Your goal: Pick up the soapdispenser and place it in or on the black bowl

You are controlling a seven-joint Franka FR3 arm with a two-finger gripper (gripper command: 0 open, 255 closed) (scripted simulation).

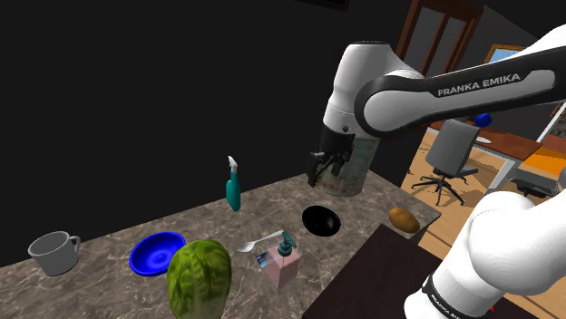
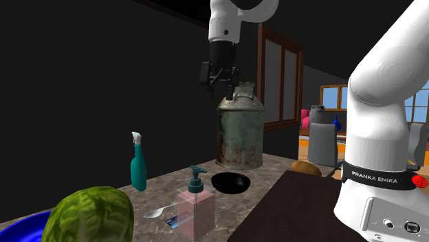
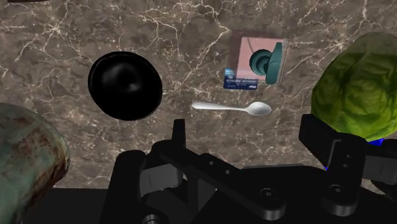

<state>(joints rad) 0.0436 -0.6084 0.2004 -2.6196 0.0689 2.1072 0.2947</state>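
The soap dispenser (image 1: 285,261) is a pink see-through bottle with a teal pump, standing upright on the marble counter (image 1: 109,290) near its front edge. It also appears in the second exterior view (image 2: 196,210) and from above in the wrist view (image 3: 257,62). The black bowl (image 1: 321,220) (image 2: 229,182) (image 3: 125,84) sits empty a short way beyond it, toward the rusty can. My gripper (image 1: 324,168) (image 2: 221,81) (image 3: 245,127) hangs high above the counter, over the area between bowl and dispenser. It is open, its fingers apart with nothing between them.
A tall rusty metal can (image 1: 349,168) (image 2: 240,130) stands behind the bowl, close to the gripper. A white spoon (image 1: 261,242) (image 3: 232,107) lies behind the dispenser. A lettuce (image 1: 198,276), blue bowl (image 1: 156,253), grey mug (image 1: 54,252), teal spray bottle (image 1: 233,186) and potato (image 1: 404,219) share the counter.
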